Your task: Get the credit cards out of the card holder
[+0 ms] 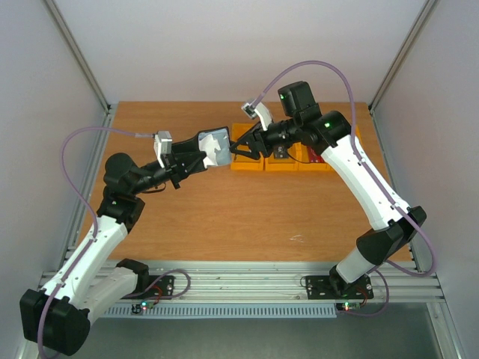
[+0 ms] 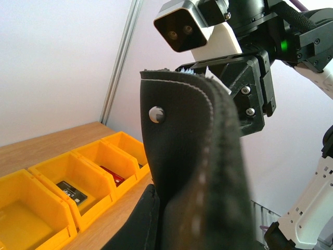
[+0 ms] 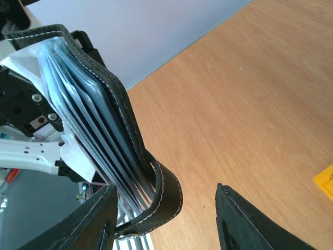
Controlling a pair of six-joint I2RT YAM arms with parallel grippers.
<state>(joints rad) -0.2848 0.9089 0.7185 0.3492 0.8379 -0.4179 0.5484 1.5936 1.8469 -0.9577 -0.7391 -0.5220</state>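
The black card holder (image 1: 215, 144) is held up above the table, and my left gripper (image 1: 193, 160) is shut on its near side edge. In the left wrist view its black outer face (image 2: 192, 156) fills the middle. In the right wrist view it stands open, showing grey-blue sleeves (image 3: 86, 112) and a looped black tab (image 3: 167, 194). My right gripper (image 3: 164, 221) is open, with the tab close to its left finger (image 3: 86, 224). A red credit card (image 2: 112, 175) and a dark one (image 2: 73, 191) lie in the yellow bins. I cannot tell whether the sleeves hold cards.
A row of yellow bins (image 1: 247, 164) sits on the wooden table behind the right gripper, toward the back right. Grey walls and metal frame posts (image 1: 78, 52) enclose the table on both sides.
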